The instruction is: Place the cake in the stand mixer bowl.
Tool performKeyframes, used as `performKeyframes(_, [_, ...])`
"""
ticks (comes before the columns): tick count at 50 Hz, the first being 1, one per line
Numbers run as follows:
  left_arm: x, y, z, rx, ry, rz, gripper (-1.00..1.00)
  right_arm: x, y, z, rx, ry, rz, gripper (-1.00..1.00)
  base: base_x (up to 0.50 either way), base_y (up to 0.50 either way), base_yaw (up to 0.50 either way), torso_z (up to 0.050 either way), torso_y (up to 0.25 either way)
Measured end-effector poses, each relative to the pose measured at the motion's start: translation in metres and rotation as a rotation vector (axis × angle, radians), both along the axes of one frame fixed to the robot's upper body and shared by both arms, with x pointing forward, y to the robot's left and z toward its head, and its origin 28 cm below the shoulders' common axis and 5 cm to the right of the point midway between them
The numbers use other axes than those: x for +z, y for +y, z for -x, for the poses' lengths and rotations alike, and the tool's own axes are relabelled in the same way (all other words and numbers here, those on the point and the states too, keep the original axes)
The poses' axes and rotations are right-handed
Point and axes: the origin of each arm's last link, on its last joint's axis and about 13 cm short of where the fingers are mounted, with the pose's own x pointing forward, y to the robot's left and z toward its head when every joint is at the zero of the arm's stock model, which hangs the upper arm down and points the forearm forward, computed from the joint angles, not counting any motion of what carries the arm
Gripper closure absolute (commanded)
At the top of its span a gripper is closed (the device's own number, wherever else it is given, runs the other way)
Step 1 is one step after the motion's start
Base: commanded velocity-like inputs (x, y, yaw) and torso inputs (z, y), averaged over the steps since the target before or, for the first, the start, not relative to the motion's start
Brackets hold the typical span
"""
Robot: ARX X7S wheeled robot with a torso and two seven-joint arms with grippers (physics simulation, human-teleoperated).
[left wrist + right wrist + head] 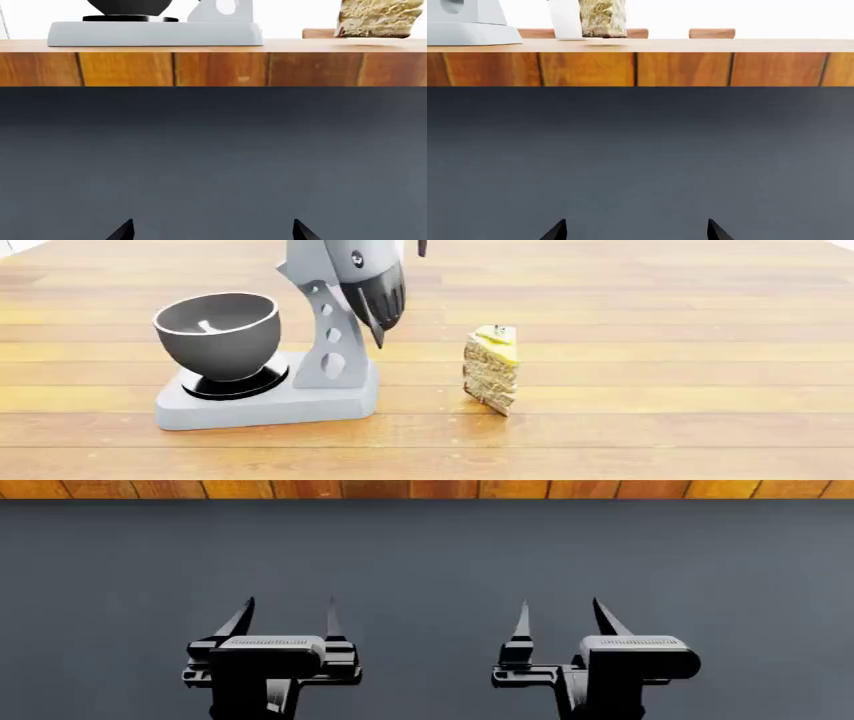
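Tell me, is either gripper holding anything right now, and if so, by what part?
Nothing is held. The left gripper and right gripper are both open and empty, below the counter edge. The cake sits untouched beside the mixer.

Tan cake (491, 370), yellow icing; grey bowl (218, 332).

— Where is the cake (491, 370) sitting?

— It is standing upright on the wooden counter (601, 390), a small wedge showing crumbly tan-brown layers, yellow icing on top and a tiny green-and-white garnish. It is resting just to the right of the mixer (314, 350), apart from it.

— And the bowl (218, 334)?

— It is sitting upright on the mixer's grey base, round, deep, dark grey metal, open at the top and showing a shiny inside, with the mixer's head tilting above it.
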Motion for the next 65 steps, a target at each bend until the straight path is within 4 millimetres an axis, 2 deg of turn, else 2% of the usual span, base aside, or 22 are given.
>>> performKeyframes(22, [-0.002, 0.000, 0.000, -0.010, 0.013, -0.007, -1.00, 0.000, 0.002, 0.000, 0.009, 0.011, 0.007, -1.00, 0.00, 0.00, 0.00, 0.000, 0.000])
performKeyframes(26, [0.004, 0.002, -0.002, -0.007, 0.007, -0.015, -1.00, 0.009, -0.001, -0.002, -0.006, -0.005, 0.011, -1.00, 0.00, 0.00, 0.00, 0.000, 0.000])
performKeyframes(32, [0.037, 0.015, -0.009, 0.040, -0.091, -0.047, -1.00, 0.052, -0.014, -0.011, -0.040, -0.099, 0.025, -1.00, 0.00, 0.00, 0.00, 0.000, 0.000])
performKeyframes(37, [0.081, 0.034, -0.016, 0.102, -0.220, -0.079, -1.00, 0.105, -0.030, -0.015, -0.075, -0.218, 0.048, -1.00, 0.00, 0.00, 0.00, 0.000, 0.000])
performKeyframes(42, [0.126, 0.052, -0.016, 0.173, -0.346, -0.091, -1.00, 0.156, -0.047, -0.008, -0.112, -0.335, 0.061, -1.00, 0.00, 0.00, 0.00, 0.000, 0.000])
performKeyframes(47, [0.162, 0.067, -0.011, 0.234, -0.451, -0.103, -1.00, 0.193, -0.065, 0.006, -0.170, -0.444, 0.059, -1.00, 0.00, 0.00, 0.00, 0.000, 0.000])
performKeyframes(55, [0.197, 0.083, 0.003, 0.310, -0.566, -0.125, -1.00, 0.223, -0.083, 0.034, -0.251, -0.561, 0.090, -1.00, 0.00, 0.02, 0.00, 0.000, 0.000])
performKeyframes(65, [0.214, 0.091, 0.015, 0.363, -0.627, -0.162, -1.00, 0.237, -0.089, 0.054, -0.280, -0.618, 0.139, -1.00, 0.00, 0.46, 0.00, 0.000, 0.000])
